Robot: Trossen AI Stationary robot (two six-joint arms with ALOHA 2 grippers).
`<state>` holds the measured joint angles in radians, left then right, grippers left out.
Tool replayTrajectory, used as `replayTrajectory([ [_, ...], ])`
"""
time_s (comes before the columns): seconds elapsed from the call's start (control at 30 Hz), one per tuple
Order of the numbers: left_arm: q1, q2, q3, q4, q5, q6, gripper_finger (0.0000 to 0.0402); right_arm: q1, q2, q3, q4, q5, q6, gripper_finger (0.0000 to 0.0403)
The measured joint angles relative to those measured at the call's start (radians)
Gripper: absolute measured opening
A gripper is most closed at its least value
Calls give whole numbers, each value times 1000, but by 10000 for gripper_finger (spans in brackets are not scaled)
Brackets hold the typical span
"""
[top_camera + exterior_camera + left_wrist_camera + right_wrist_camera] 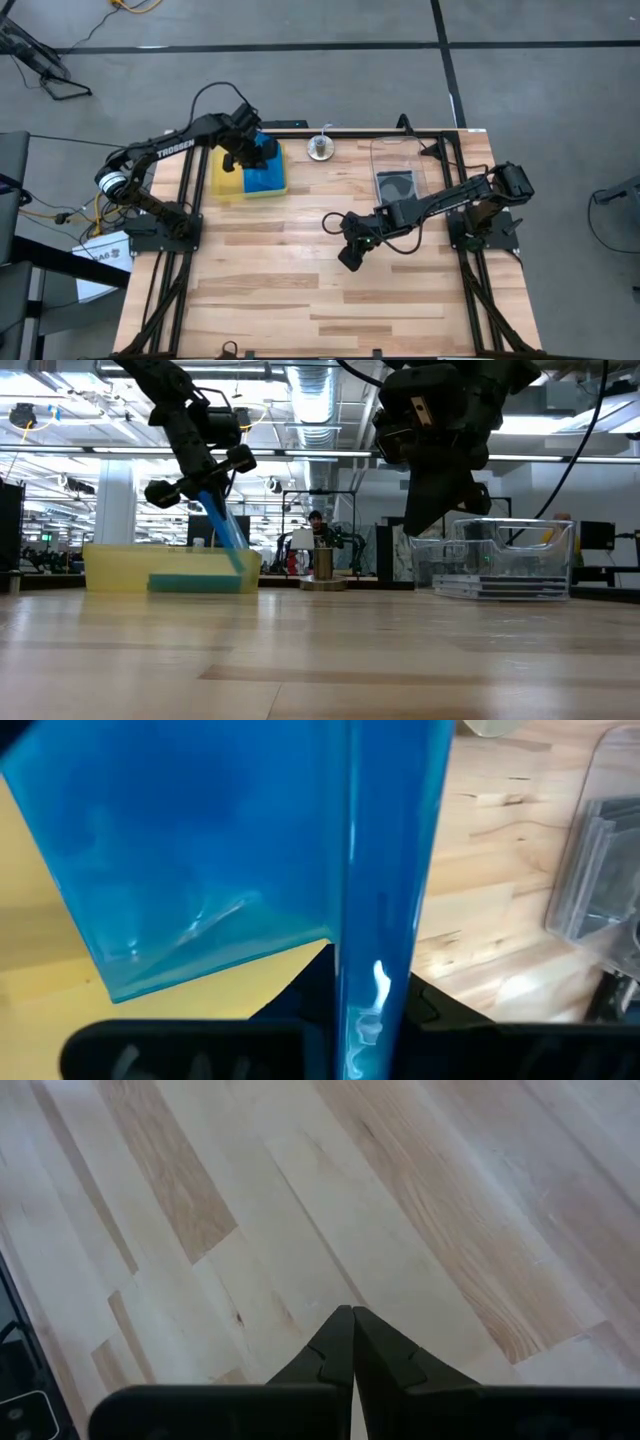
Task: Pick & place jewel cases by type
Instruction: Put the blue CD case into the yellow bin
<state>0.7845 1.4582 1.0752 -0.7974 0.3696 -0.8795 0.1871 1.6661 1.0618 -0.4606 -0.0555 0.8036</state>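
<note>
My left gripper (pixel 250 152) (pixel 203 490) hovers over the flat yellow tray (pixel 120 568) at the table's far left and is shut on a translucent blue jewel case (pixel 225 525). Another blue jewel case (pixel 180 850) (pixel 266 180) lies flat in that tray. A clear jewel case with a black inside (pixel 395 185) lies in the clear tub (pixel 500 560) at the far right. My right gripper (pixel 352 255) (pixel 352 1342) is shut on nothing and hangs above bare wood near the table's middle. My left gripper pinches the blue jewel case between its two fingers at the case's upper edge (pixel 380 980), coming from above. The case hangs tilted below the fingers, and its lower end (pixel 238 560) dips into the yellow tray. Whether that end rests on anything, I cannot tell.
A small round metal object (pixel 320 148) stands at the far edge between tray and tub. Bare wood (pixel 300 300) covers the near half of the table. A person (pixel 316 520) shows far back in the room.
</note>
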Motion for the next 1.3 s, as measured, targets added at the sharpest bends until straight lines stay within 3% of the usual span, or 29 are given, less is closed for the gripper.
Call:
replayTrajectory([
  [0.27, -28, 0, 0, -5, -41, -16, 45, 0, 0, 0, 0, 0, 0, 0],
  [0.7, -41, 0, 0, -37, -44, 7, 196, 1, 0, 0, 0, 0, 0, 0],
  [0.83, -41, 0, 0, -82, -91, 49, 227, 1, 0, 0, 0, 0, 0, 0],
  [1.03, -41, 0, 0, -158, -168, 108, 253, 1, 0, 0, 0, 0, 0, 0],
  [1.3, -55, 0, 0, -216, -258, 143, 257, 1, 0, 0, 0, 0, 0, 0],
])
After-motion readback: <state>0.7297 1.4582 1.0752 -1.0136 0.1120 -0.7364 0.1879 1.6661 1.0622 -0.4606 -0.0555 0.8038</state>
